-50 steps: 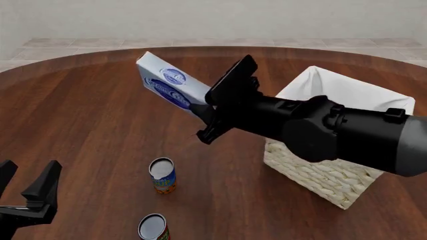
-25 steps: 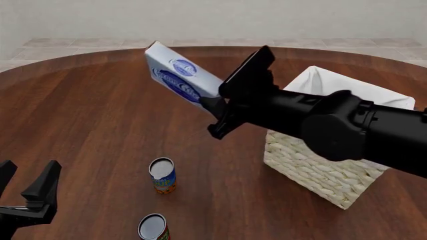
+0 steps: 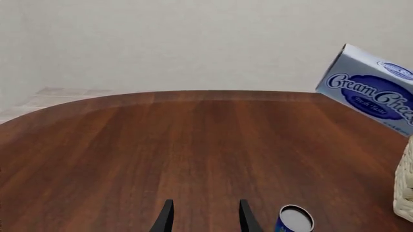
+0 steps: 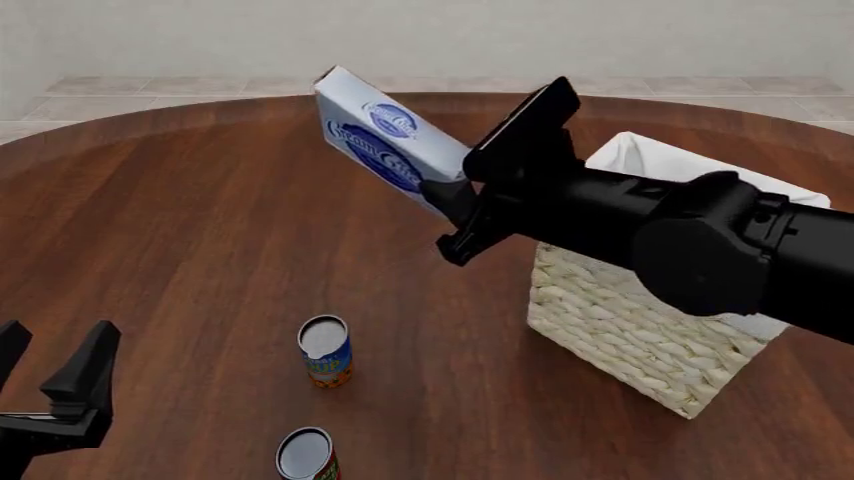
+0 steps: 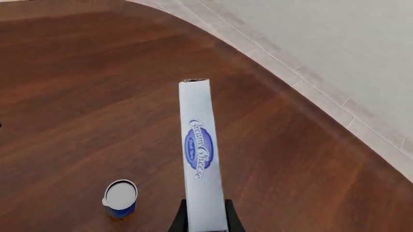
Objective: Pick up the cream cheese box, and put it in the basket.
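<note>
The cream cheese box (image 4: pixel 387 140) is pale blue-white with a dark blue oval logo. My right gripper (image 4: pixel 447 205) is shut on its lower end and holds it tilted, high above the table, just left of the basket (image 4: pixel 641 330). The box also shows in the right wrist view (image 5: pixel 201 159), narrow side on, between the fingers, and in the left wrist view (image 3: pixel 374 89). The basket is woven wicker with a white cloth liner (image 4: pixel 654 165). My left gripper (image 4: pixel 54 375) is open and empty at the near left, low over the table, and shows in the left wrist view (image 3: pixel 203 220).
A can with a blue and yellow label (image 4: pixel 324 351) stands on the wooden table (image 4: pixel 174 220) near the front middle. A second can (image 4: pixel 307 455) stands at the front edge. The first can also shows in the right wrist view (image 5: pixel 121 198) and the left wrist view (image 3: pixel 295 220).
My right gripper has carried the cream cheese box up and to the right, closer to the basket. The left arm has not moved.
</note>
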You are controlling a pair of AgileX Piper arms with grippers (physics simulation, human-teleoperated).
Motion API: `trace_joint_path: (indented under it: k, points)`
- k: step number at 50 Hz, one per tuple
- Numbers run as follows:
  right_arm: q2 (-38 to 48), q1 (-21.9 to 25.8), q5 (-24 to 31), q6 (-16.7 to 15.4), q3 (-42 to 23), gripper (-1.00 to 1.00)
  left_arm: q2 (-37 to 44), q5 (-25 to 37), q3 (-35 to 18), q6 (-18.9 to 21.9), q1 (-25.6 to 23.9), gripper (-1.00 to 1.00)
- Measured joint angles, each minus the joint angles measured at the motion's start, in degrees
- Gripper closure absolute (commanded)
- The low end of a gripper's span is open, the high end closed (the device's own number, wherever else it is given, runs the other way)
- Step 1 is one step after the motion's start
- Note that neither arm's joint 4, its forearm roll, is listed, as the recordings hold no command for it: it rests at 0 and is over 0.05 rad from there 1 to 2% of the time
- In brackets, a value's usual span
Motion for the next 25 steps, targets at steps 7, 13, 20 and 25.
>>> trace_joint_path:
  k: [7, 13, 20, 25]
  points:
    - [-0.6, -0.9, 0.1, 0.0, 0.3, 1.0, 0.0, 0.0, 0.0, 0.0, 0.0, -1.0]
    - [-1.4, -1.7, 0.1, 0.0, 0.8, 1.0, 0.0, 0.0, 0.0, 0.0, 0.1, -1.0]
    - [-2.2, -2.7, 0.1, 0.2, 1.4, 1.0, 0.0, 0.0, 0.0, 0.0, 0.1, -1.0]
    - [-2.8, -3.6, 0.1, 0.3, 1.6, 1.0, 0.0, 0.0, 0.0, 0.0, 0.1, -1.0]
